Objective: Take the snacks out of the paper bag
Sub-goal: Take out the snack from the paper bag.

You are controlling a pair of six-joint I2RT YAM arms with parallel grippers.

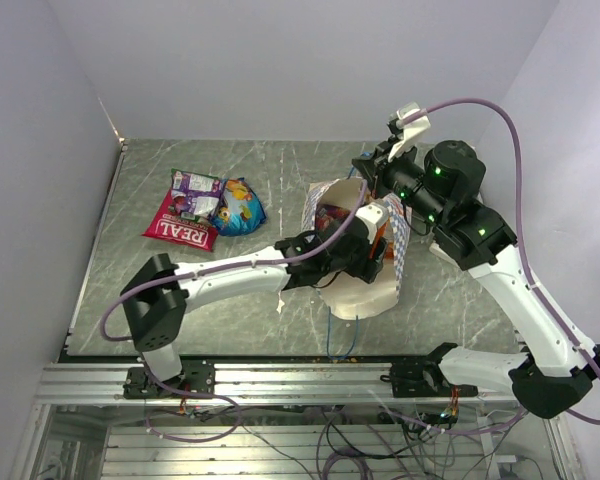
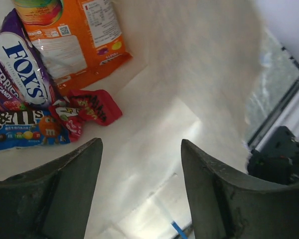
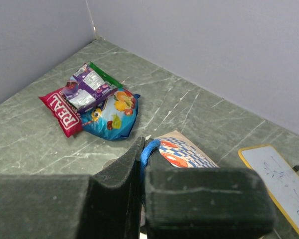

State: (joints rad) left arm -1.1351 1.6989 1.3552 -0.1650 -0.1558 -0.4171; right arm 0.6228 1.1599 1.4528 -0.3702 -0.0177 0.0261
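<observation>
A pile of snacks [image 1: 205,208] lies left of the paper bag [image 1: 358,297]; more snacks [image 2: 40,89] lie inside it.

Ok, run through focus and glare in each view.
Top external: evenly lit, with soft shadows. Left wrist: the wall of the paper bag is washed out and soft, yet the purple packet lettering reads clearly; the left fingers are dark. Right wrist: the right fingers are blurred up close, while the red packet is legible.
</observation>
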